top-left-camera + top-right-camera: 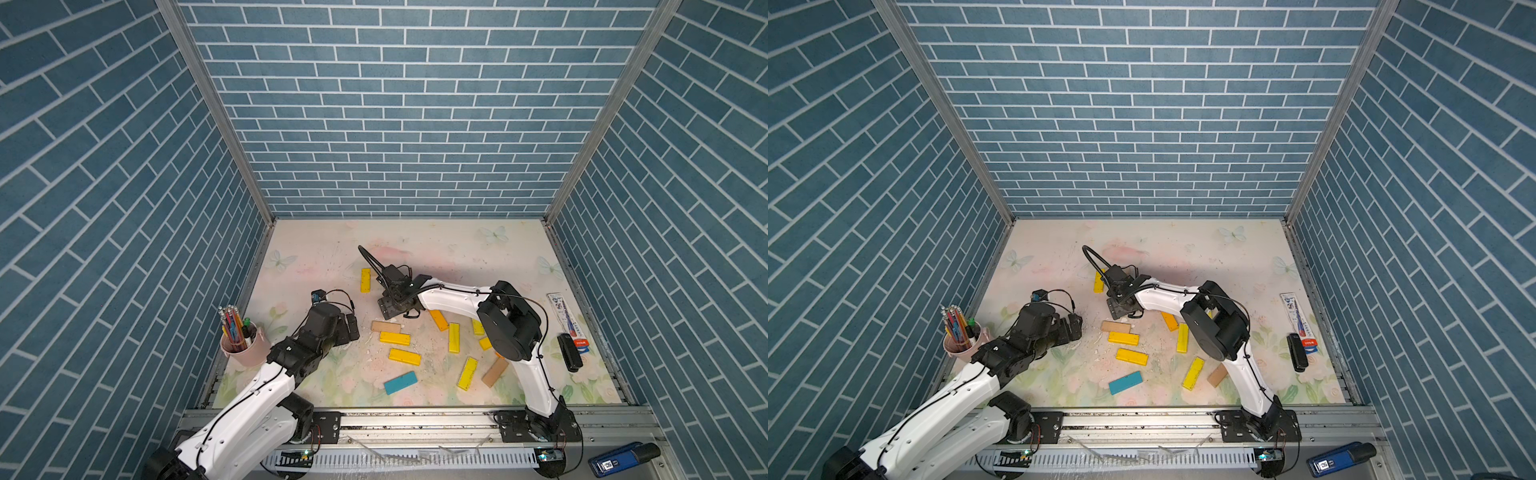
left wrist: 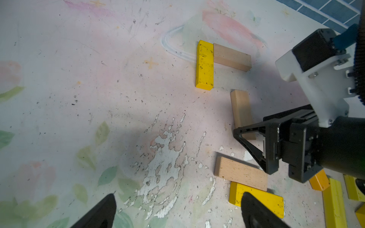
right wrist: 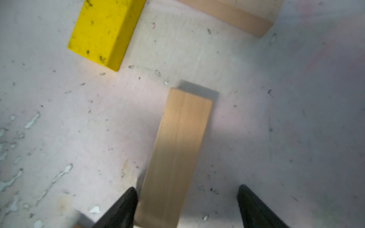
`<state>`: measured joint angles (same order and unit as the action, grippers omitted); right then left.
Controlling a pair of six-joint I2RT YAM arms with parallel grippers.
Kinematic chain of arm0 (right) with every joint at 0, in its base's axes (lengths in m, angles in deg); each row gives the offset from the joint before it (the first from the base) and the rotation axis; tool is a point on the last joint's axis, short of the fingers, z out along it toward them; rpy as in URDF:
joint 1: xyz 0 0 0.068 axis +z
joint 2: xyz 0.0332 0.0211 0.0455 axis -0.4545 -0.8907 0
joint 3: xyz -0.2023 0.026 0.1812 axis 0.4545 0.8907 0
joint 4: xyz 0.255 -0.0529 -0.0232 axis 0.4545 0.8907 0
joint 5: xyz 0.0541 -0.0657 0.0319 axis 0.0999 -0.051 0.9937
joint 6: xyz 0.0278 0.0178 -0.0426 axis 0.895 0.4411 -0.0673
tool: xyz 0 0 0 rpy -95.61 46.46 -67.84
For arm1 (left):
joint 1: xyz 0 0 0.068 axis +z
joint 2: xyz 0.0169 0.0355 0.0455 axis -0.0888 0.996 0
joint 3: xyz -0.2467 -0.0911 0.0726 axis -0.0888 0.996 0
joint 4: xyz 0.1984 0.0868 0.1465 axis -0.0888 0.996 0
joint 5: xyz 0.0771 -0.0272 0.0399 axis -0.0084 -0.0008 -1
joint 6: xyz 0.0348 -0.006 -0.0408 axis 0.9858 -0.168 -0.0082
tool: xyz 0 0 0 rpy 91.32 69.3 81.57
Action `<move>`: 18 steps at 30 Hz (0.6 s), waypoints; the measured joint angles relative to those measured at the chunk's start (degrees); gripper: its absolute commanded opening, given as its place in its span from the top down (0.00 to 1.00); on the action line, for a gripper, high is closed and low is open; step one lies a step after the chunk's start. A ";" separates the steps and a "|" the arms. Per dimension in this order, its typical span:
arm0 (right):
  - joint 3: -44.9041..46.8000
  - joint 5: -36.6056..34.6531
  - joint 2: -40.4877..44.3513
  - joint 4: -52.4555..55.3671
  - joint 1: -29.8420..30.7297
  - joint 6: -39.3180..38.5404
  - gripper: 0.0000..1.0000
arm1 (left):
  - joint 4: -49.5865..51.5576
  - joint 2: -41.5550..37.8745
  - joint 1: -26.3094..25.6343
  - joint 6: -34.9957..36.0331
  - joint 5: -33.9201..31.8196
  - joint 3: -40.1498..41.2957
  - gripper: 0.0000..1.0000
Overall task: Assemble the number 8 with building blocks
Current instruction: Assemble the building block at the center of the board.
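The building blocks lie scattered on the floral mat. A yellow plank (image 1: 365, 280) (image 2: 204, 65) and a tan plank (image 2: 232, 57) meet in an L at the far side. My right gripper (image 1: 388, 305) (image 3: 186, 197) hangs low over another tan plank (image 3: 177, 148) (image 2: 242, 110). Its jaws are open astride that plank: one finger touches its edge, the other stands well clear. My left gripper (image 1: 351, 328) (image 2: 178, 199) is open over bare mat with nothing between its fingers. Nearer lie a tan plank (image 1: 385, 326), yellow planks (image 1: 395, 338) (image 1: 404, 356), a teal plank (image 1: 400, 382) and an orange plank (image 1: 439, 320).
More yellow planks (image 1: 454, 337) (image 1: 467, 373) and a tan one (image 1: 495, 372) lie partly under the right arm. A pink cup of pencils (image 1: 245, 345) stands at the left edge. A black bar-shaped object (image 1: 568, 352) and a flat packet (image 1: 565, 316) lie at the right. Brick-pattern walls enclose three sides.
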<state>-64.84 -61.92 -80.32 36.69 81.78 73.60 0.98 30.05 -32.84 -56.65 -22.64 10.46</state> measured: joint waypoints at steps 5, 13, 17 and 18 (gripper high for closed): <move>5.49 -0.37 3.30 -2.38 -1.20 0.70 0.31 | -0.83 1.11 0.00 -0.04 0.48 0.00 0.00; 9.20 1.97 5.86 -4.22 -6.67 2.14 0.44 | -2.25 2.93 0.00 -0.42 1.92 0.00 0.00; 9.25 3.10 5.86 -4.79 -7.43 2.64 0.53 | -2.54 3.23 0.00 -0.44 2.40 0.00 0.00; 9.22 3.54 5.86 -4.92 -7.43 2.64 0.55 | -2.60 3.28 0.00 -0.44 2.51 0.00 0.01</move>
<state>-55.61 -58.37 -74.46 31.77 74.34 76.24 -1.62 33.33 -32.84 -57.09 -20.13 10.46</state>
